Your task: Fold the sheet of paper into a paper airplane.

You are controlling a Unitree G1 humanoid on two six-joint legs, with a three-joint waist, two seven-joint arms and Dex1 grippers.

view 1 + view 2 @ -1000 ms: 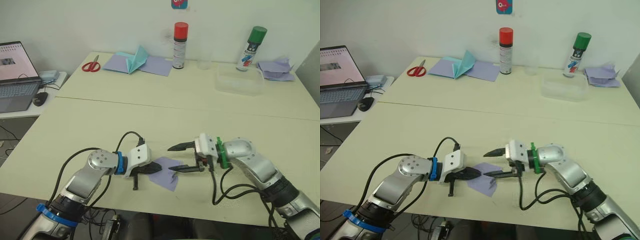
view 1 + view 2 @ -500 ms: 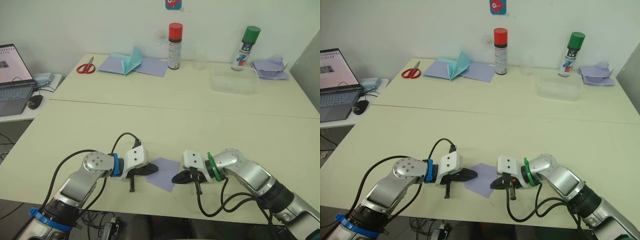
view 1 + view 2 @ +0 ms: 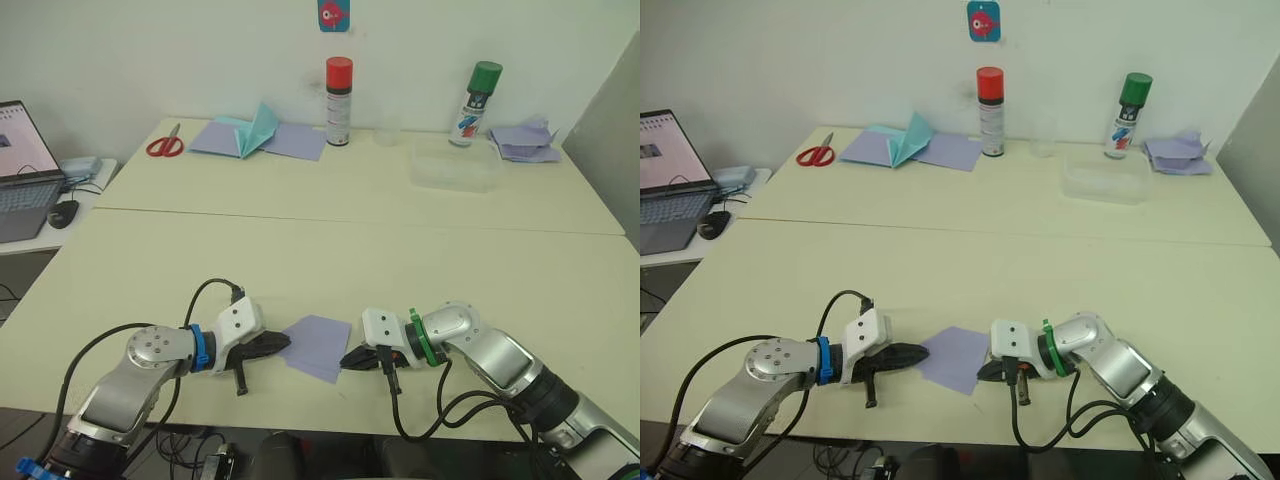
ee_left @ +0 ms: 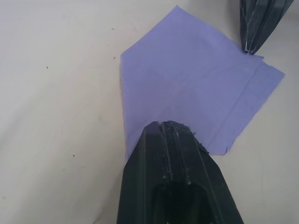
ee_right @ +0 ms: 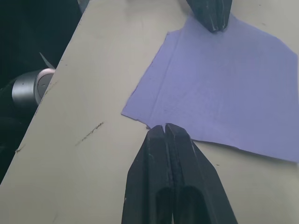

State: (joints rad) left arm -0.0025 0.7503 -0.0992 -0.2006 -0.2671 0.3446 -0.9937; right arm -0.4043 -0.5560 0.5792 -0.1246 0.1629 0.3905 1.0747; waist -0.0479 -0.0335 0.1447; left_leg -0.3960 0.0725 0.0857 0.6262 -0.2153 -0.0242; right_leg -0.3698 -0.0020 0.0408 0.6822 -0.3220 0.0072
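Here both tools are closed: the left tool [image 3: 272, 346] and right tool [image 3: 352, 360] press opposite edges of the sheet of paper [image 3: 317, 346]. That likely pins it flat on the table [image 3: 330, 250] for creasing.

Place: office or lab workroom
Surface [image 3: 400, 250]: plain pale tables pushed together against a white wall
Side desk: open laptop [image 3: 20, 160], mouse [image 3: 62, 213]
Craft supplies: red scissors [image 3: 162, 146], two spray cans [image 3: 338, 88]

A plain white wall [image 3: 150, 50] runs behind two pale cream tables [image 3: 350, 240] set edge to edge; far left, a lower white side desk [image 3: 45, 215].
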